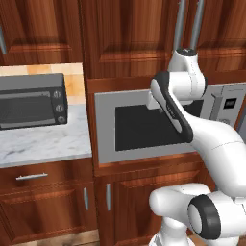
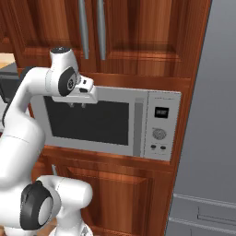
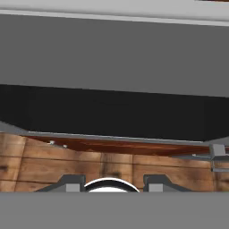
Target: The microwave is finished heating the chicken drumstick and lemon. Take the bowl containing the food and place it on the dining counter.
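The microwave (image 1: 139, 129) (image 2: 92, 122) is built into the wood cabinetry, and its dark window door is closed. The bowl, the chicken drumstick and the lemon are hidden behind that door. The dining counter is out of view. My gripper (image 2: 77, 106) hangs just in front of the door's upper left part and points down. Its two fingertips stand apart with nothing between them. In the hand view the gripper (image 3: 114, 185) looks down along the microwave door (image 3: 112, 112) to the wood cabinet front below.
The microwave's control panel (image 2: 161, 124) is on its right side. A dark toaster oven (image 1: 31, 101) stands on a marble counter (image 1: 43, 144) to the left. Tall cabinet doors with metal handles (image 2: 92, 27) are above. A grey fridge (image 2: 207, 138) is to the right.
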You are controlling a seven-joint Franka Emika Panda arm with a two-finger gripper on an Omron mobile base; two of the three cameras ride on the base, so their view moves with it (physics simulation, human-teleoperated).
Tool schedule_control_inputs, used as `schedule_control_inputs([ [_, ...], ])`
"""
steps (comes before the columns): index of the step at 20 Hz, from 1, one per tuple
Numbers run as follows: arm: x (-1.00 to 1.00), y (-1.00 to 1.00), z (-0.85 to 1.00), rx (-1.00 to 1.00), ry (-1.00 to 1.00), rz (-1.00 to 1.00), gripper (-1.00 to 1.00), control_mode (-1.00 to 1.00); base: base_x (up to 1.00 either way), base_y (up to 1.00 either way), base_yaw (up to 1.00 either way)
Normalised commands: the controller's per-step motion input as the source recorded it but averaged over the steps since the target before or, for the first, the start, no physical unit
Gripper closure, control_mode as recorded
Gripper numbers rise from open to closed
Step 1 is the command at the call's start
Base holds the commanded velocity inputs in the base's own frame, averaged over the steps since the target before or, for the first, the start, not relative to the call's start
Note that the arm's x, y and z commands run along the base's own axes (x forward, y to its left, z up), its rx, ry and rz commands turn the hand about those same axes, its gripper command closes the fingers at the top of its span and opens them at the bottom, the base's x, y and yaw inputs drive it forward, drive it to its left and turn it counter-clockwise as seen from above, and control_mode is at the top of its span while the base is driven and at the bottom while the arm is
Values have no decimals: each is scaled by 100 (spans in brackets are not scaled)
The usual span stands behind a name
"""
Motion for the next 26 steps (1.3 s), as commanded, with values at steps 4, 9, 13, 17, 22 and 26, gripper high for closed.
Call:
schedule_control_inputs([
  [4, -46, -15, -9, 0, 0, 0, -100, -100, 0, 0, 0],
  [9, -62, -8, -29, -2, 0, 0, -100, -100, 0, 0, 0],
  [13, -7, 0, 0, 0, 0, 0, -100, 100, 0, 0, 0],
  [17, 0, 0, 0, 0, 0, 0, -100, 100, -44, -27, 0],
  [22, 0, 0, 0, 0, 0, 0, -100, 100, -57, -53, 0],
  [26, 0, 0, 0, 0, 0, 0, -100, 100, -44, -57, 0],
])
